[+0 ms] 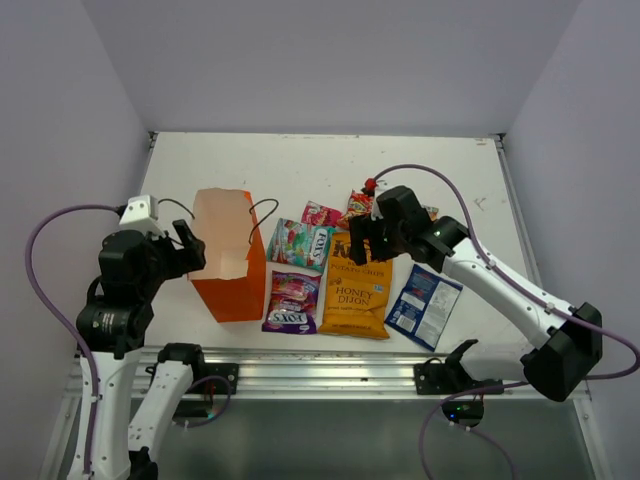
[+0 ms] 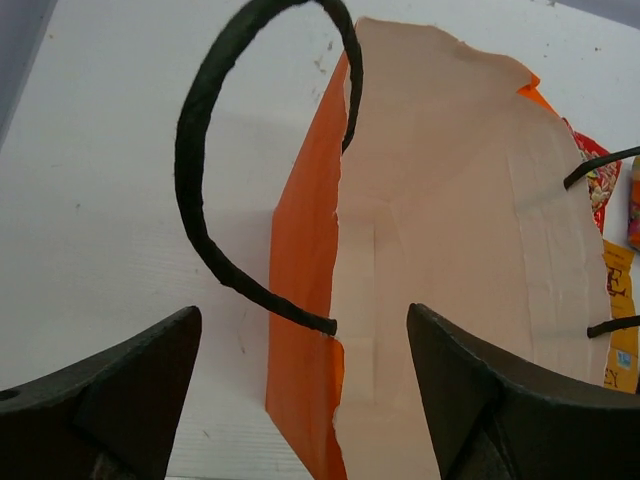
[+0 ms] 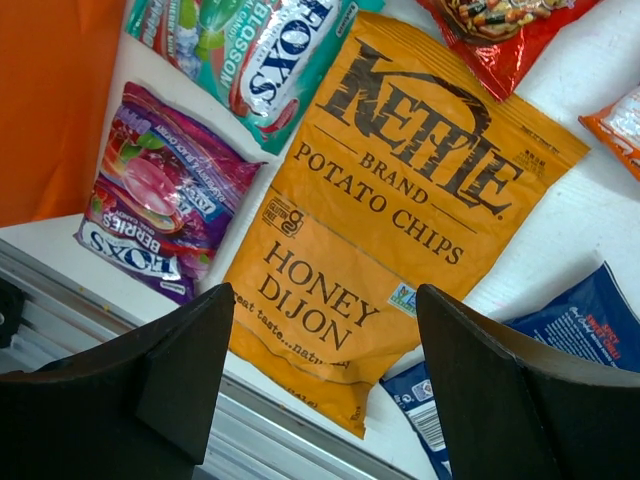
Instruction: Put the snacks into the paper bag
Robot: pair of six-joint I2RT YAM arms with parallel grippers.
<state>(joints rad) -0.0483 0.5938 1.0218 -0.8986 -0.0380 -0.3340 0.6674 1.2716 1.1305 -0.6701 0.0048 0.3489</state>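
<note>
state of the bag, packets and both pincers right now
paper bag: upright, mouth open
Honey Dijon packet: flat on table
purple Fox's packet: flat, beside bag
teal Fox's packet: flat on table
blue packet: flat on table
left pincer: open, empty
right pincer: open, empty

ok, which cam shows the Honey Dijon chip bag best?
Right wrist: the Honey Dijon bag fills the frame, lying flat, print readable, nearly whole. Top external shows it small, its top edge under the right arm. Left wrist catches only a yellow sliver past the paper bag.
</note>
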